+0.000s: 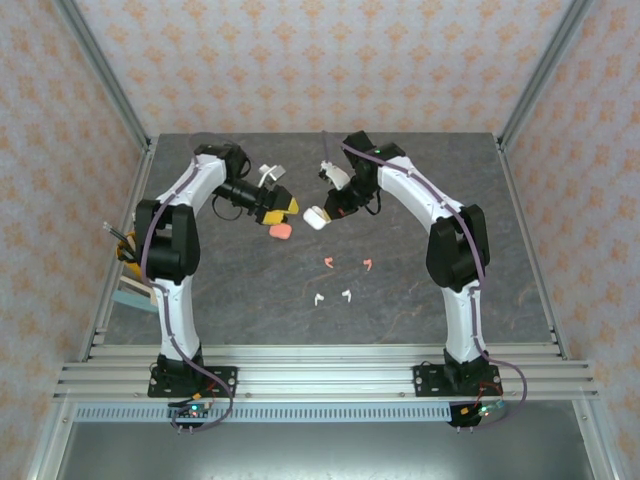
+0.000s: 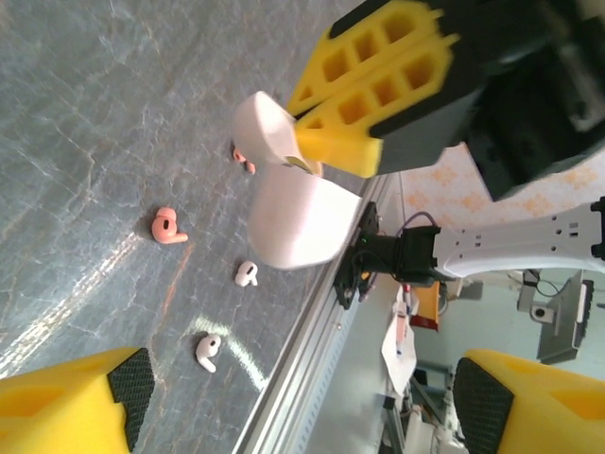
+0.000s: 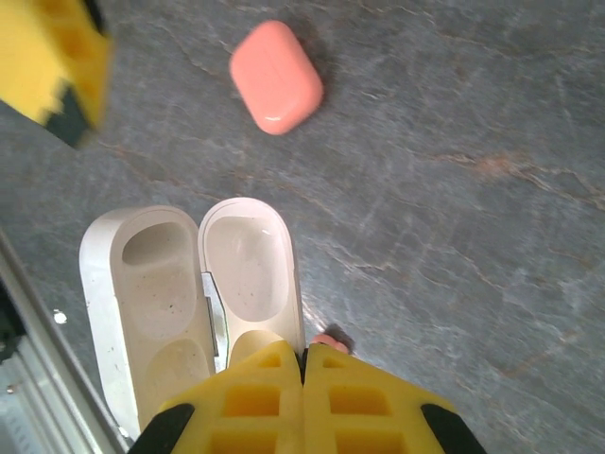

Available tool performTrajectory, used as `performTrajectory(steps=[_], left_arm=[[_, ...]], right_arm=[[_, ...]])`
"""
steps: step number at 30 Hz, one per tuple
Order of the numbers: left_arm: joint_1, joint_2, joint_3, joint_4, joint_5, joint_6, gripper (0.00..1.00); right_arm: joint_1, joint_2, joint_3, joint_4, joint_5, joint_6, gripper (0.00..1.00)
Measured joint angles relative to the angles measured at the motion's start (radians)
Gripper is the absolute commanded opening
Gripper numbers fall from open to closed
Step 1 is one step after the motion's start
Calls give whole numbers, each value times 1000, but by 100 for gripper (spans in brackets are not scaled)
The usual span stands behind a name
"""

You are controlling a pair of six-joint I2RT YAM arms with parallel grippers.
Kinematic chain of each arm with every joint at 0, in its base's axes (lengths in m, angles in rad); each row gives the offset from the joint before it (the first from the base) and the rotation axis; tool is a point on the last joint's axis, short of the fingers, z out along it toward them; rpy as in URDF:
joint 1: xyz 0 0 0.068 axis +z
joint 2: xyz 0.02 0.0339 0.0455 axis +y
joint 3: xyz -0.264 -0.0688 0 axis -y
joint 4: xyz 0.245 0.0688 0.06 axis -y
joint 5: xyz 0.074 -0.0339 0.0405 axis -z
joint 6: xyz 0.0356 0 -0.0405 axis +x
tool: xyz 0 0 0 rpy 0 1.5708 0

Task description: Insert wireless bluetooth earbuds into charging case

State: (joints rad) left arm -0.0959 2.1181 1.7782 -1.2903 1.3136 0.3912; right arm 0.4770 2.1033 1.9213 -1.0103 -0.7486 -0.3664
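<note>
Four earbuds lie loose on the grey bench (image 1: 420,300), between the two arms and nearer their bases than the cases: the two coral-pink earbuds (image 1: 328,262) sit side by side but apart, and the two white earbuds (image 1: 347,294) lie just nearer the bases than these, also apart. None of the four touches a case or an end effector. Farther from the bases, the white charging case (image 3: 189,293) is hinged fully open, its two hollow halves side by side and both empty. The right end effector (image 3: 302,378) has its yellow fingers pressed together on the rim of one half, pinching it; in the left wrist view the case hangs tilted and appears lifted off the bench. The coral-pink case (image 3: 276,76) lies shut on the bench just beside the white one, apart from it. The left end effector (image 2: 302,392) hovers over the coral-pink case with its fingers spread wide and nothing between them, its black pads (image 2: 128,383) facing inward. An aluminium rail (image 1: 320,365) runs along the near edge of the bench, carrying both arm bases.
</note>
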Motion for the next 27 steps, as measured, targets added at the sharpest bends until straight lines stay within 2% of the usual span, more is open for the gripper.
performTrajectory(steps=[6,14,22,27], left_arm=[[-15,21,43,-60,34,54,79],[-56,32,90,-110,79,115,65],[-72,130,163,-283,139,365,56],[-72,145,158,-315,154,449,52]], right_arm=[[5,-2,30,-1,-68,7,0],[42,-2,41,-33,-82,6,0],[43,-2,60,-46,-78,6,0],[43,-2,60,-55,-74,6,0]])
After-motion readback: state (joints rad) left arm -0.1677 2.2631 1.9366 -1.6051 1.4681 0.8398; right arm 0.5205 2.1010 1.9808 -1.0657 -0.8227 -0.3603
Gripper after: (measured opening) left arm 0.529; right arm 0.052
